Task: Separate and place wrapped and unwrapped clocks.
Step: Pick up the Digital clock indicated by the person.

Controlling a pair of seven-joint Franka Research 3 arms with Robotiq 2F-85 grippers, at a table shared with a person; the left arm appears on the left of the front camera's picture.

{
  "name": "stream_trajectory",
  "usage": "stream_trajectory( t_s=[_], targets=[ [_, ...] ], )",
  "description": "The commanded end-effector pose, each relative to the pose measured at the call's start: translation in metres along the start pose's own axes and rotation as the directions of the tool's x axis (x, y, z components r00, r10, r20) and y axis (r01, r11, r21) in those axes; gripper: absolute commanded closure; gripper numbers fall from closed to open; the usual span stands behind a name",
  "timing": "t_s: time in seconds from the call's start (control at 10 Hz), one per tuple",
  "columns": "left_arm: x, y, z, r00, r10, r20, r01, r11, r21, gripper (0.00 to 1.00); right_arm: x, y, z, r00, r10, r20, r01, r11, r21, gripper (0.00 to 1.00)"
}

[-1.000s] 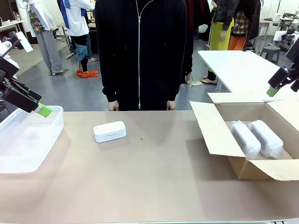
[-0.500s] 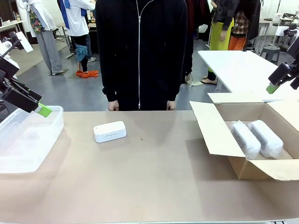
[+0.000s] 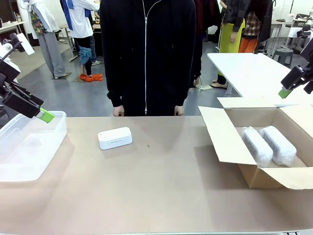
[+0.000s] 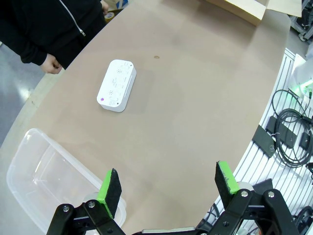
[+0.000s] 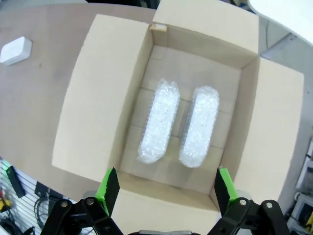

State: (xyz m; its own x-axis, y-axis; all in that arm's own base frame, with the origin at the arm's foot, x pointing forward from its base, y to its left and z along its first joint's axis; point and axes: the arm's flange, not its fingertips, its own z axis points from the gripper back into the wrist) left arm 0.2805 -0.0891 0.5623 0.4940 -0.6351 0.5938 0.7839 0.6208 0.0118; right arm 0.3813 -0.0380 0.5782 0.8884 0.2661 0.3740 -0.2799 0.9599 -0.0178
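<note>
Front view: bare clock (image 3: 115,138) well apart from box (image 3: 220,134), tub (image 3: 57,119).

The right jaws have risen a little higher above the cardboard box (image 3: 222,134).

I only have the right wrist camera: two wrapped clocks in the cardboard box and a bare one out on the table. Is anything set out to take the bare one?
Observer: Yes. A clear plastic bin sits at the table's left end, apart from the bare clock.
Operator: Where is the left gripper?
Observer: The left gripper hangs open above the bin's rim, holding nothing.
Operator: Is the person in the way?
Observer: The person stands at the far edge behind the bare clock. One hand is at the table's edge and isn't touching the clock.
</note>
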Motion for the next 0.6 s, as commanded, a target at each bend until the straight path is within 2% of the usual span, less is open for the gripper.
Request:
stream_trajectory(
  t_s=[0.0,0.5],
  targets=[
    [-0.0005,0.0002,-0.0007,1.0,0.003,0.005,-0.003,1.0,-0.014,0.0,-0.0013,0.0002,0.0005,1.0,0.015,0.0,-0.015,1.0,0.002,0.0],
    [-0.0005,0.0002,-0.0007,1.0,0.003,0.005,-0.003,1.0,-0.014,0.0,-0.0013,0.0002,0.0005,1.0,0.015,0.0,-0.015,1.0,0.002,0.0]
  ],
)
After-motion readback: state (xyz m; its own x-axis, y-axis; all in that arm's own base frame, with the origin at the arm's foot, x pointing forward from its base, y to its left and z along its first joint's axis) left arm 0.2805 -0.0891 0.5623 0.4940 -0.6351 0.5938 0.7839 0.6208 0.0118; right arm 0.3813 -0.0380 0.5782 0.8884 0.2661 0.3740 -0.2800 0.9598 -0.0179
